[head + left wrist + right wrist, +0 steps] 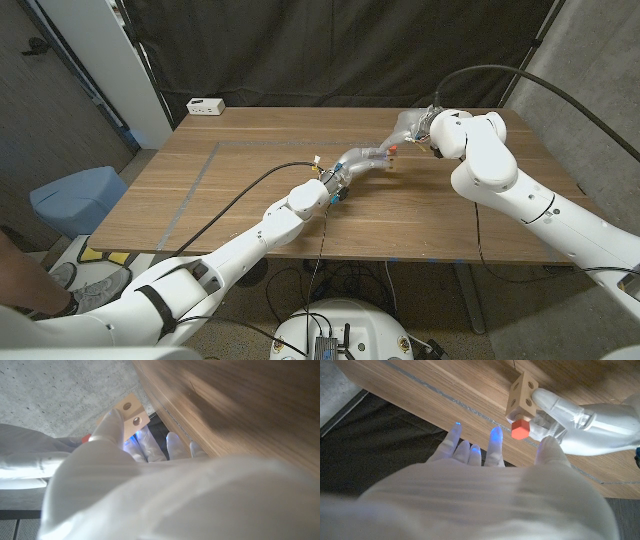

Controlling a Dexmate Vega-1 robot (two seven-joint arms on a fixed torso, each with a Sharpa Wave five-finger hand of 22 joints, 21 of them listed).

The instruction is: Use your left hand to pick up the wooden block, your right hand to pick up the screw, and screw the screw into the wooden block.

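Left robot hand (570,420), wooden block (521,395) upright

Even, soft light fills the head view, and the desk (250,180) shows no harsh glare. Both wrist views blur badly up close (each robot hand a pale smear), blue glints on the fingertips (495,435).

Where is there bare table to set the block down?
Bare wood spans the table between the tape line and the left arm, and the far strip right of the white box. It is crowded where the left hand holds the block beside the right hand.
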